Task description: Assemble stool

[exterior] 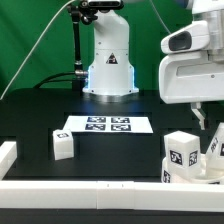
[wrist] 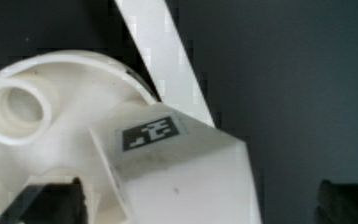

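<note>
Exterior view:
- Robot base (exterior: pixel 108 62): upper centre, behind the marker board (exterior: pixel 107 125).
- Marker board: mid-frame, flat on the table (exterior: pixel 35 115).
- Lone leg block (exterior: pixel 63 145): lower left, apart from the board.
- Group of leg blocks (exterior: pixel 185 152): lower right, close together.
- Border rail (exterior: pixel 90 190): along the bottom edge, before everything.

Wrist view:
- Near leg block (wrist: pixel 167 155): against the seat (wrist: pixel 43 95).
- Rail (wrist: pixel 158 50): just beside both.
</note>
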`<move>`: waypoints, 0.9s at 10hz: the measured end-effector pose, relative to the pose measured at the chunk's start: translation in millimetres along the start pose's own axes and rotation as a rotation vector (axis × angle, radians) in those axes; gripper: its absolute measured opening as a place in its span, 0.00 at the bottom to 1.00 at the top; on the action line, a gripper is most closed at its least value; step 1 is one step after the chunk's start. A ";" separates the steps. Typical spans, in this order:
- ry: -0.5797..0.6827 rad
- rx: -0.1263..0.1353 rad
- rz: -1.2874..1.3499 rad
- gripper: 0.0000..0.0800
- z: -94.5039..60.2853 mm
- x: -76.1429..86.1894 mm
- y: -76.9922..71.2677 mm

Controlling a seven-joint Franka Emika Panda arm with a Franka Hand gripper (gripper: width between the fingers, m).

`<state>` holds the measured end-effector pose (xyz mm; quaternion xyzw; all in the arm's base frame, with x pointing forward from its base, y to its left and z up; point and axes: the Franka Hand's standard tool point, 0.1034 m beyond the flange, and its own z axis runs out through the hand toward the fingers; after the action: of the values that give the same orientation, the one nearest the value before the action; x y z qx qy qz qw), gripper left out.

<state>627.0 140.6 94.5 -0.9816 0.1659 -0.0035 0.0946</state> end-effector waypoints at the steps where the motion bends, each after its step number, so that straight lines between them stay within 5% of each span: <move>1: 0.000 0.000 -0.046 0.81 -0.1 0.3 0.5; 6: 0.030 -0.072 -0.658 0.81 3.3 -1.0 -3.9; 9: 0.023 -0.085 -0.855 0.81 2.8 0.8 -0.8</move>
<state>628.1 141.6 91.9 -0.9649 -0.2549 -0.0466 0.0420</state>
